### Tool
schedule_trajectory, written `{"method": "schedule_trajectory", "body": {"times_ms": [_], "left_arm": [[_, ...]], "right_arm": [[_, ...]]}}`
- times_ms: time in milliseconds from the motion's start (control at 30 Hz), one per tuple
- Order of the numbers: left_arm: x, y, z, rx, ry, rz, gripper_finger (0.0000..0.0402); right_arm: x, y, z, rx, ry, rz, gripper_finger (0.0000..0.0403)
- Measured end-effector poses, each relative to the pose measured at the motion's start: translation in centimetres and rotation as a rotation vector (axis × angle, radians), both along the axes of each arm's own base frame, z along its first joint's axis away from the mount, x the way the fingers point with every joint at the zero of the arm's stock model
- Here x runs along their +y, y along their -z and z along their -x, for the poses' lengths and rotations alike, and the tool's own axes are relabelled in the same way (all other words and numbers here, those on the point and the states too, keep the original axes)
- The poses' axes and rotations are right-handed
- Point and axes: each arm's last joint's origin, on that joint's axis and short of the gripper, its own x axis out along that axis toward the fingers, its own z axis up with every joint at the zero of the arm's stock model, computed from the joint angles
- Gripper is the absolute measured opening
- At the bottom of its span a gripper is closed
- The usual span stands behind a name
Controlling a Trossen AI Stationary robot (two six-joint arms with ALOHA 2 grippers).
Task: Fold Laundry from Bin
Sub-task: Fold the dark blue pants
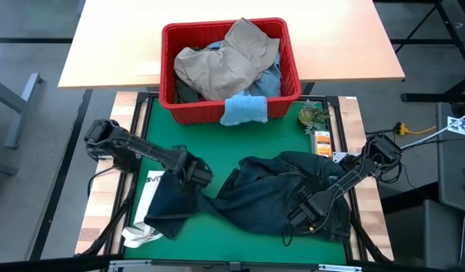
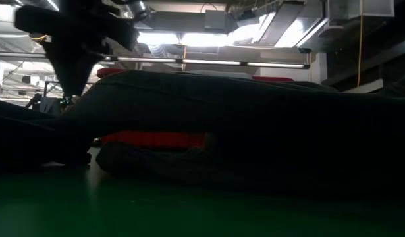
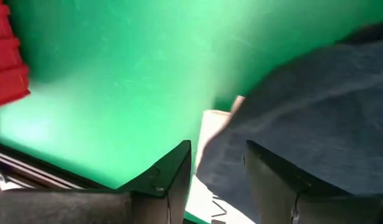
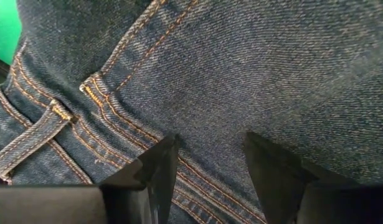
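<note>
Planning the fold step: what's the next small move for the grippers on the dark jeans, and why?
Probably close both on denim and pull apart. The dark jeans lie bunched on the green mat; the left gripper stands open at a leg edge, the right gripper open over the waistband.

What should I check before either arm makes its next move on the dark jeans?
1. Dark jeans out of the red bin and on the green mat: ok.
2. Jeans spread flat: not ok, bunched and twisted.
3. Left gripper over a jeans edge, jaws apart: ok; grip cannot tell.
4. Right gripper above the waistband seam, jaws open, nothing clamped: ok.
5. White tote bag clear of the jeans: not ok, partly under them.
6. Remaining laundry inside the bin: ok, though a light blue cloth hangs over the rim.
</note>
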Motion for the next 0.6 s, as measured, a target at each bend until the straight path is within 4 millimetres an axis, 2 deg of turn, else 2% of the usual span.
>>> {"method": "schedule_trajectory", "body": {"times_ms": [100, 233, 367, 600], "left_arm": [[1.3, 0.5, -0.3, 0.017, -0.021, 0.075, 0.0134], [2.0, 2.2, 0.3, 0.069, -0.015, 0.164, 0.0131], [2.4, 3.9, 1.2, 0.12, -0.007, 0.177, 0.013], [3.0, 5.4, 1.7, 0.127, 0.012, 0.19, 0.013]], "right_arm": [[0.0, 0.0, 0.0, -0.001, -0.001, 0.0, 0.0188], [0.0, 0.0, 0.0, -0.002, -0.001, 0.0, 0.0188], [0.0, 0.0, 0.0, -0.004, -0.005, -0.001, 0.0188], [0.0, 0.0, 0.0, -0.007, -0.03, -0.012, 0.0188]]}}
